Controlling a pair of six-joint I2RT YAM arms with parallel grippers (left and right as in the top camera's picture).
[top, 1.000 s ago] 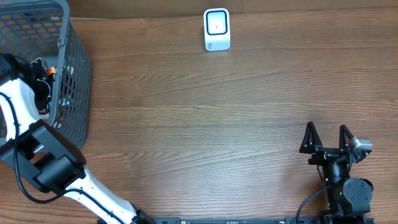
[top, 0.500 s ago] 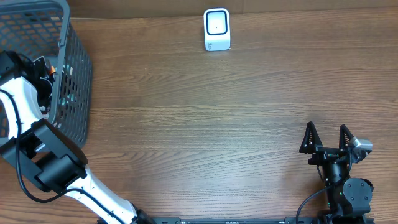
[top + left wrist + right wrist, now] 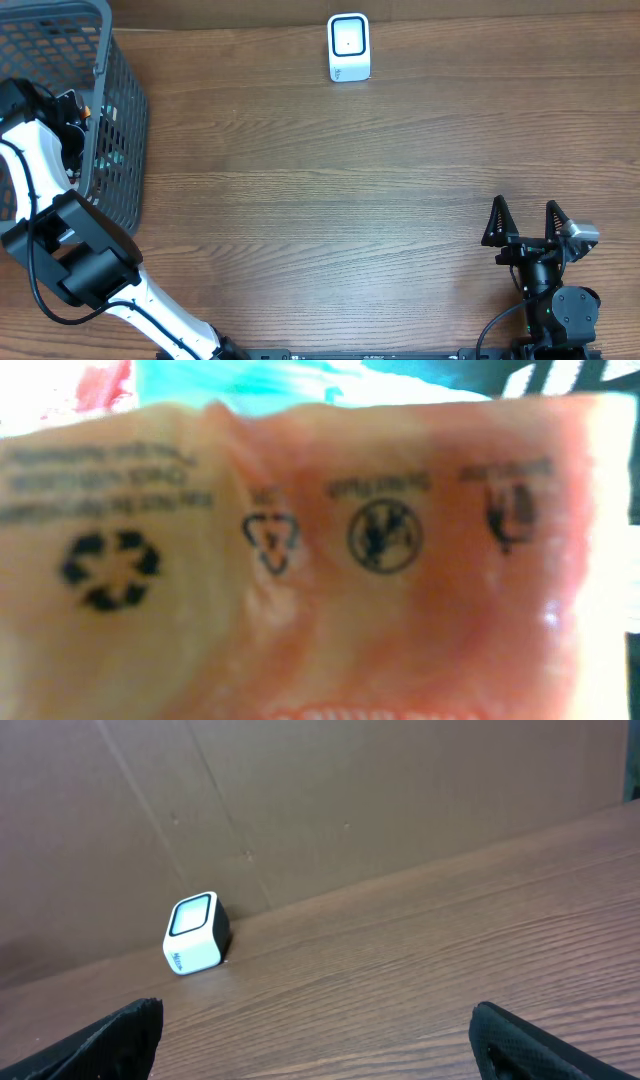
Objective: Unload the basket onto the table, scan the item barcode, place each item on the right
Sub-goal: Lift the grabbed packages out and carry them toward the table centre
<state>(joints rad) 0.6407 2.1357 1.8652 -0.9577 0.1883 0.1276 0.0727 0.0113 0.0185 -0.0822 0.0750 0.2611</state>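
Note:
An orange-pink plastic packet (image 3: pixel 330 560) fills the left wrist view, blurred and very close, showing a recycling mark and small printed symbols; no barcode shows on this face. My left gripper is shut on it down inside the basket, its fingers hidden behind the packet; in the overhead view only the left wrist (image 3: pixel 66 118) shows at the basket's edge. The white scanner (image 3: pixel 349 47) stands at the table's far edge, also seen as a small white box (image 3: pixel 196 934). My right gripper (image 3: pixel 525 222) rests open near the front right, nothing between its fingers.
A grey plastic basket (image 3: pixel 105 60) stands at the far left corner with other goods inside, teal and red bits showing behind the packet. A brown cardboard wall (image 3: pixel 300 800) backs the table behind the scanner.
The left wrist has hardly moved at the basket's edge. The right arm and the scanner have not moved.

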